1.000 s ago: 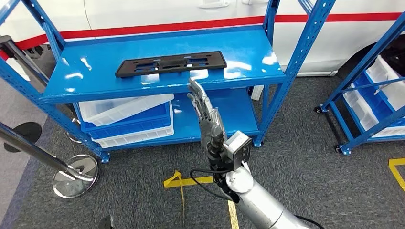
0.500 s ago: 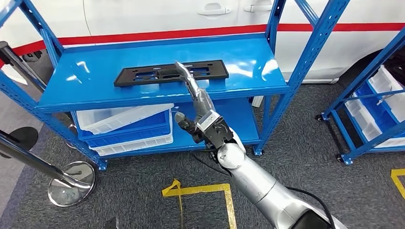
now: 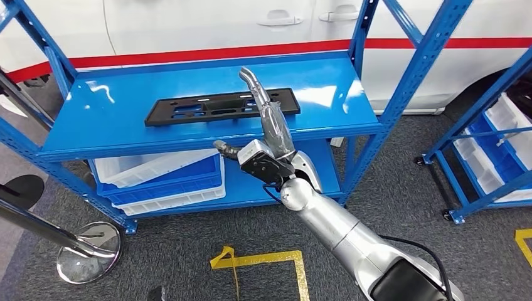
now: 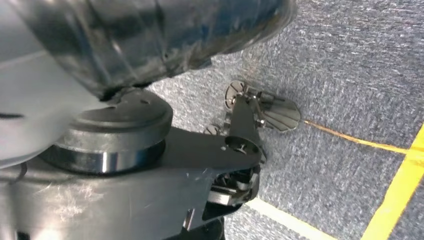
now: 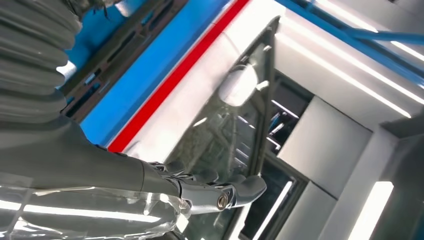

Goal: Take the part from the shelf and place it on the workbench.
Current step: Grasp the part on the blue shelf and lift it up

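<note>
The part (image 3: 207, 108) is a long flat black plate with slots, lying on the top level of the blue shelf (image 3: 113, 135). My right hand (image 3: 266, 119) is raised in front of the part's right half, fingers stretched straight up and over it, thumb (image 3: 226, 149) spread to the side, holding nothing. In the right wrist view the ribbed cover and thumb of the right hand (image 5: 75, 150) show, with the part (image 5: 125, 47) beyond them. In the left wrist view a blurred grey bulk (image 4: 150, 35) hangs over the carpet; its fingers are hidden.
White and blue bins (image 3: 163, 172) sit on the lower level. A blue upright (image 3: 411, 63) stands right of my arm. A second blue rack with bins (image 3: 495, 125) is at the far right, a stanchion base (image 3: 88, 251) at the lower left, a white car (image 3: 207, 25) behind.
My right hand has reached forward; its fingers now stand over the part's right half. The view has shifted slightly.
</note>
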Robot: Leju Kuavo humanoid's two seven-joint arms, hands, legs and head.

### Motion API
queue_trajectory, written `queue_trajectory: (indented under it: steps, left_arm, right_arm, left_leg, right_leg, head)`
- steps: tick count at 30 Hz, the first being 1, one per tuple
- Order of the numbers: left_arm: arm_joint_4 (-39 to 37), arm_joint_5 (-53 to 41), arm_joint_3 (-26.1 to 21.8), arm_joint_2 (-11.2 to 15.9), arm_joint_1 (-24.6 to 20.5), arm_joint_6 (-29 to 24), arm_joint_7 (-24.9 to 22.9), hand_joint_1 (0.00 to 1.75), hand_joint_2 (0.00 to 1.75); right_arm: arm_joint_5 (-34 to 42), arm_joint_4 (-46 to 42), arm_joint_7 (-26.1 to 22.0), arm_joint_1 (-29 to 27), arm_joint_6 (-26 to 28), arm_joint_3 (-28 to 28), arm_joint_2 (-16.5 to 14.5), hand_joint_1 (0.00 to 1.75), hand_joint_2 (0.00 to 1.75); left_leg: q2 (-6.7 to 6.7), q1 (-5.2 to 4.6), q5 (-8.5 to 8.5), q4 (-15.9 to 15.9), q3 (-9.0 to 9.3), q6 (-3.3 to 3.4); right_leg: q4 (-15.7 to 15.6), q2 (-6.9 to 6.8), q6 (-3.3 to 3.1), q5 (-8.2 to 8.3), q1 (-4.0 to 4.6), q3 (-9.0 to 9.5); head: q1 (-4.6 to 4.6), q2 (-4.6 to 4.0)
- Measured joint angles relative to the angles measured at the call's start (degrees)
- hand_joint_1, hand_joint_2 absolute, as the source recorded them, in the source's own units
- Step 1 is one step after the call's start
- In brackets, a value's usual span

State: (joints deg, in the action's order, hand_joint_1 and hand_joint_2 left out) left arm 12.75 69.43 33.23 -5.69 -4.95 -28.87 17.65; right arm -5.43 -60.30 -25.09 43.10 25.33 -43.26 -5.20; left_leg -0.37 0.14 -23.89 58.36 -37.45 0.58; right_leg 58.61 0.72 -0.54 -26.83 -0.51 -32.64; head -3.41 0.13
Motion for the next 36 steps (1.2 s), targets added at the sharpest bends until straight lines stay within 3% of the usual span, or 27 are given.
queue_trajectory:
  steps: [2,4,7,8,9,10,12,14,16,19,20,22,24,25,26,28,29,30,34,36]
  left_arm:
    - [0.0,-1.3,0.4,0.0,0.1,0.3,-0.3,0.0,0.0]
    - [-0.1,-2.7,1.0,0.1,0.0,0.6,-0.7,0.0,0.0]
    - [-0.1,-4.4,2.4,0.2,-0.2,1.2,-1.4,0.0,0.0]
    - [-0.1,-4.8,2.8,0.2,-0.2,1.3,-1.6,0.0,0.0]
    - [-0.1,-5.2,3.2,0.2,-0.1,1.5,-1.8,0.0,0.0]
    - [-0.1,-5.6,3.5,0.3,-0.1,1.7,-2.0,0.0,0.0]
    - [-0.1,-6.3,4.4,0.4,-0.1,2.1,-2.4,0.0,0.0]
    - [-0.1,-7.0,5.4,0.5,-0.3,2.5,-2.8,0.0,0.0]
    - [-0.1,-7.4,6.3,0.6,-0.3,2.8,-3.2,0.0,0.0]
    - [-0.1,-7.8,7.5,0.9,-0.4,3.4,-3.6,0.0,0.0]
    - [-0.1,-8.0,7.8,1.0,-0.4,3.5,-3.6,0.0,0.0]
    - [-0.1,-8.2,8.4,1.3,-0.4,3.9,-3.8,0.0,0.0]
    - [-0.1,-8.3,8.9,1.5,-0.3,4.3,-4.0,0.0,0.0]
    - [-0.1,-8.3,9.1,1.7,-0.2,4.4,-4.0,0.0,0.0]
    - [-0.1,-8.4,9.3,1.8,-0.2,4.6,-4.1,0.0,0.0]
    - [-0.1,-8.5,9.8,2.1,-0.3,4.8,-4.2,0.0,0.0]
    - [-0.1,-8.7,10.0,2.2,-0.3,4.8,-4.4,0.0,0.0]
    - [-0.1,-8.9,10.2,2.3,-0.4,4.8,-4.6,0.0,0.0]
    - [-0.2,-9.8,11.1,2.8,-0.4,5.0,-5.0,0.0,0.0]
    - [-0.2,-9.9,11.5,2.9,-0.5,5.3,-5.2,0.0,0.0]
  right_arm:
    - [-2.0,0.6,1.1,0.1,1.2,-0.1,-0.1,0.0,1.75]
    - [-4.2,1.3,2.5,0.4,2.8,-0.1,-0.1,0.0,1.75]
    - [-6.8,3.1,4.1,0.7,4.6,-0.1,0.1,0.0,1.75]
    - [-7.3,3.8,4.5,0.7,4.8,-0.1,0.2,0.0,1.75]
    - [-7.9,4.4,4.8,0.6,4.9,-0.1,0.3,0.0,1.75]
    - [-8.6,4.9,5.1,0.7,5.1,-0.1,0.4,0.0,1.75]
    - [-10.7,6.0,6.2,1.0,5.5,-0.1,0.5,0.0,1.75]
    - [-13.7,7.1,7.7,1.5,5.8,-0.3,0.6,0.0,1.75]
    - [-17.2,8.1,9.6,2.0,5.9,-0.5,0.9,0.0,1.75]
    - [-21.5,9.4,12.2,2.5,4.9,-1.2,1.2,0.0,1.75]
    - [-22.2,9.9,12.6,2.7,4.2,-1.4,1.2,0.0,1.75]
    - [-22.8,10.9,13.1,2.9,2.8,-1.9,1.3,0.0,1.75]
    - [-23.2,12.1,13.4,2.7,2.1,-2.5,1.3,0.0,1.75]
    - [-23.5,12.7,13.5,2.7,2.1,-2.8,1.3,0.0,1.75]
    - [-23.7,13.2,13.6,2.7,2.1,-3.1,1.2,0.0,1.75]
    - [-24.0,14.0,13.7,2.8,2.0,-3.6,1.2,0.0,1.75]
    - [-24.2,14.5,13.6,3.0,1.8,-3.8,1.1,0.0,1.75]
    - [-24.4,15.1,13.6,3.2,1.4,-4.1,1.0,0.0,1.75]
    - [-25.5,18.1,13.6,3.6,-0.2,-5.4,-0.2,0.0,1.75]
    - [-25.7,19.6,13.6,3.9,-1.0,-5.8,-0.9,0.0,1.75]
  left_leg:
    - [-0.02,0.03,0.44,-0.3,0.39,0.67]
    - [0.02,0.17,0.25,-0.7,1.12,1.31]
    - [0.02,-0.12,-0.48,-0.8,2.04,2.21]
    - [-0.02,-0.25,-0.79,-0.8,2.33,2.36]
    - [-0.07,-0.36,-1.14,-0.7,2.65,2.41]
    - [-0.12,-0.46,-1.53,-0.6,3.04,2.41]
    - [-0.18,-0.58,-2.43,-0.3,3.83,2.28]
    - [-0.18,-0.68,-3.09,0.0,4.1,1.9]
    - [-0.14,-0.64,-3.33,-0.1,4.07,1.38]
    - [-0.03,-0.52,-4.45,1.2,3.8,0.53]
    - [-0.02,-0.42,-5.52,3.6,2.8,0.21]
    - [-0.01,-0.06,-8.19,10.8,-0.96,-0.39]
    - [0.0,0.32,-8.85,15.6,-4.38,-0.92]
    - [0.01,0.49,-7.58,15.0,-4.73,-1.1]
    - [0.02,0.67,-5.38,12.3,-3.98,-1.22]
    - [0.02,0.79,-1.21,4.5,-0.86,-1.34]
    - [-0.01,0.69,-0.31,1.7,0.45,-1.25]
    - [-0.05,0.53,-0.19,0.2,1.19,-1.13]
    - [-0.08,0.45,-0.7,-0.8,2.1,0.05]
    - [-0.04,0.52,-0.85,-1.2,2.81,0.82]
  right_leg:
    - [0.0,0.0,0.72,-0.56,-0.04,0.1]
    - [2.6,-0.12,1.12,-2.06,-0.06,-0.98]
    - [13.5,-0.23,1.17,-5.62,-0.02,-7.23]
    - [15.9,-0.23,1.12,-5.69,-0.01,-9.16]
    - [16.4,-0.22,0.99,-4.64,0.0,-10.15]
    - [14.6,-0.22,0.79,-2.59,0.04,-10.04]
    - [7.4,-0.25,0.17,2.19,0.27,-7.54]
    - [2.0,-0.31,-0.31,3.98,0.65,-5.2]
    - [0.7,-0.24,-0.52,3.55,0.9,-4.56]
    - [-0.3,-0.15,-0.99,3.4,0.48,-3.53]
    - [-0.6,-0.21,-1.2,3.31,0.34,-3.07]
    - [-0.7,-0.36,-1.5,2.93,0.35,-2.57]
    - [-0.6,-0.39,-1.57,2.51,0.35,-2.21]
    - [-0.6,-0.34,-1.52,2.28,0.32,-1.97]
    - [-0.5,-0.28,-1.42,2.02,0.28,-1.67]
    - [-0.4,-0.17,-1.02,1.41,0.25,-1.04]
    - [-0.4,-0.12,-0.78,1.19,0.27,-0.92]
    - [-0.3,-0.09,-0.52,1.06,0.3,-0.9]
    - [0.2,-0.1,0.48,0.24,0.15,-1.01]
    - [4.7,-0.2,0.72,-2.01,0.04,-3.13]
  head:
    - [0.02,0.0]
    - [0.05,0.0]
    - [0.07,0.0]
    - [0.06,0.0]
    - [0.06,0.0]
    - [0.07,0.0]
    - [0.03,0.0]
    - [-0.04,0.0]
    - [-0.08,0.0]
    - [-0.1,0.0]
    - [-0.13,0.0]
    - [-0.16,0.0]
    - [-0.15,0.0]
    - [-0.16,0.0]
    - [-0.17,0.0]
    - [-0.19,0.0]
    - [-0.22,0.0]
    - [-0.23,0.0]
    - [-0.15,0.0]
    - [-0.01,0.0]
